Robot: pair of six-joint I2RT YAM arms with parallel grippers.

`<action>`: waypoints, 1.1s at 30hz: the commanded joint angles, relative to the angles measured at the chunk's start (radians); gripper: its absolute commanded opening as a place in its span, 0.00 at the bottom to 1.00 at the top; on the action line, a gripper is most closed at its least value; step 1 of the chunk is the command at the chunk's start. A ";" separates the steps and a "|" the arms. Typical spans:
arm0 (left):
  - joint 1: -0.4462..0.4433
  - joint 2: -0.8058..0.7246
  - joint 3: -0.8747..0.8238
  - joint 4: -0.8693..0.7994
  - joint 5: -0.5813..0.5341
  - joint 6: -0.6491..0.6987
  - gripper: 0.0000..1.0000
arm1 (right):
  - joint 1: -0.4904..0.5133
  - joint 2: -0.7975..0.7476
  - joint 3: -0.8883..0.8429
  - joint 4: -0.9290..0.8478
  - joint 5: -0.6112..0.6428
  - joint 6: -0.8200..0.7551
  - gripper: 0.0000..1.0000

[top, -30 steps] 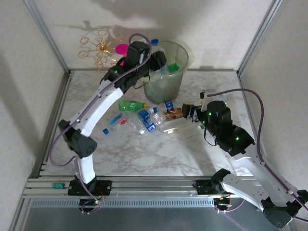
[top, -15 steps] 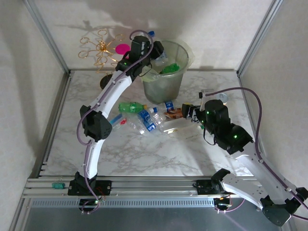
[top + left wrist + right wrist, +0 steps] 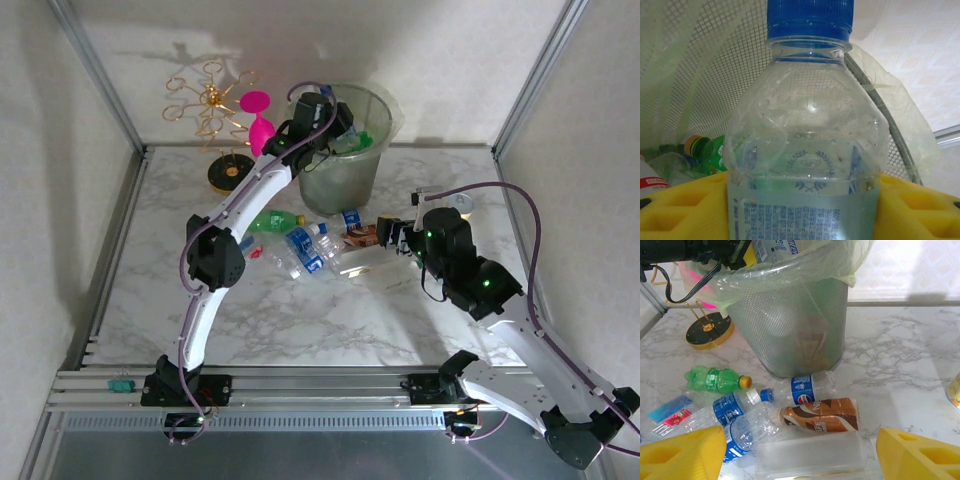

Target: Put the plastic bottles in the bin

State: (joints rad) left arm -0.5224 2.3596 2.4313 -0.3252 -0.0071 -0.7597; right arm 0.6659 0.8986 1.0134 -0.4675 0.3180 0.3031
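The left hand is over the rim of the bin, which stands at 12 o'clock on the table. Between its yellow fingers there is a clear bottle with a blue cap and a blue label. Both pads are at its sides, but this hand is opening, and the bottle is above the open bin. Inside the bin lies a green bottle with a yellow cap.

The right hand is high over the table at 4 o'clock from the bin. It is wide open and holds nothing.

More bottles lie in a heap at 6 o'clock from the bin: a green one, a blue-label bottle, a brown-label bottle and a plain bottle without label, which is nearest to the right hand. A pink goblet stands at 9 o'clock from the bin.
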 commanded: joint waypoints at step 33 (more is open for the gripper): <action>-0.027 -0.346 -0.084 -0.045 -0.004 0.052 0.75 | 0.007 -0.004 0.122 -0.077 -0.008 0.020 0.79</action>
State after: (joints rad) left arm -0.5266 2.0979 2.3787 -0.3080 0.0242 -0.7654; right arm 0.6659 0.9051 1.1324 -0.5220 0.3191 0.3046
